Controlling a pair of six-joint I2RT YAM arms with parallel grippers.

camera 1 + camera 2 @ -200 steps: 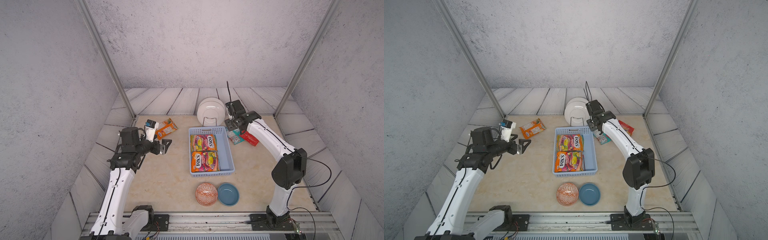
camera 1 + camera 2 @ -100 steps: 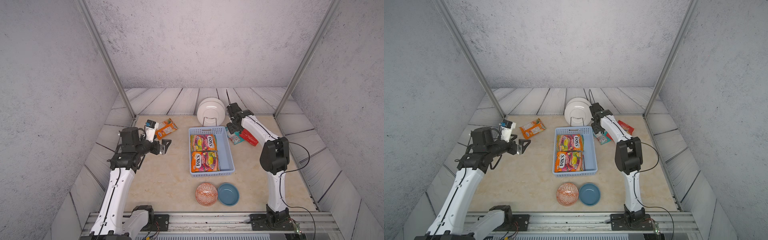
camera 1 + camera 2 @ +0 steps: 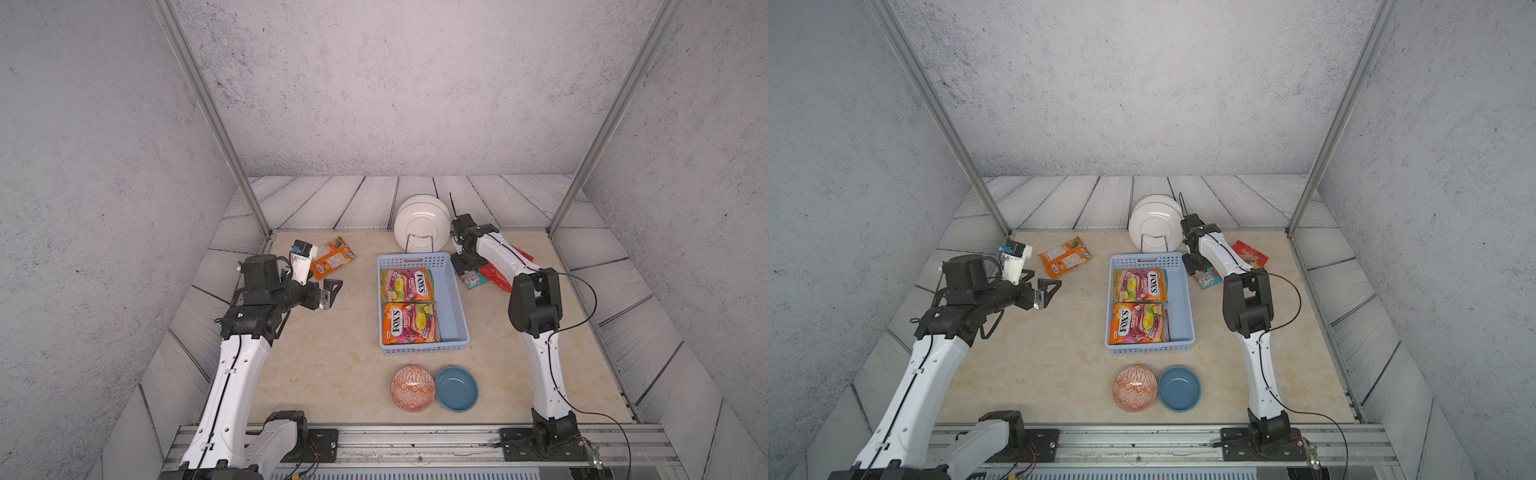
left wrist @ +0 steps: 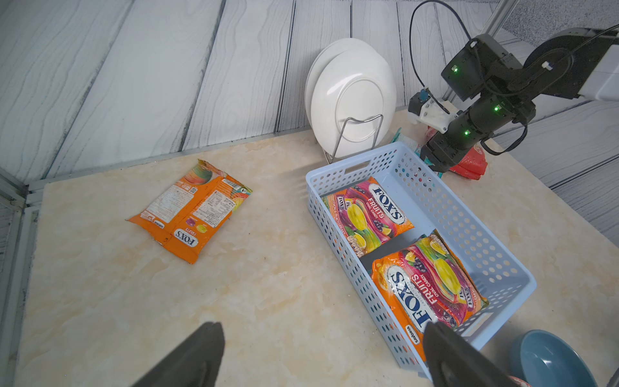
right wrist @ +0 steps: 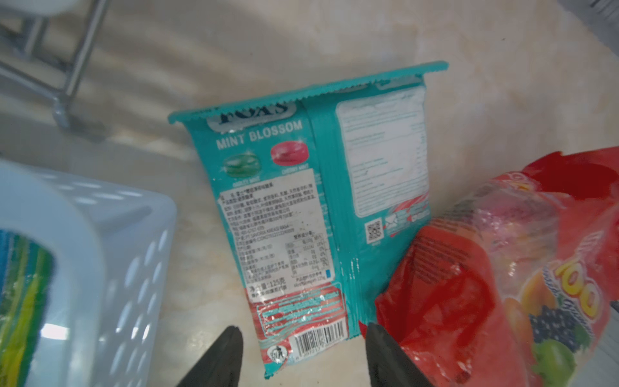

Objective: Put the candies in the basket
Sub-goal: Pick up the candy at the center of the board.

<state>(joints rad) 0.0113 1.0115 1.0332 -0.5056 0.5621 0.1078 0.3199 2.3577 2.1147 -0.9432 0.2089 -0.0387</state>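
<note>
Right tool [image 5: 303, 328] lower now, parted astride barcode end of teal bag [image 5: 301, 201], lengthwise toward back wall; left tool [image 4: 323, 326] agape.

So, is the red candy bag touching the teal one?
Touching. In the right wrist view the red bag lies over one edge of the teal bag, with no gap between them.
</note>
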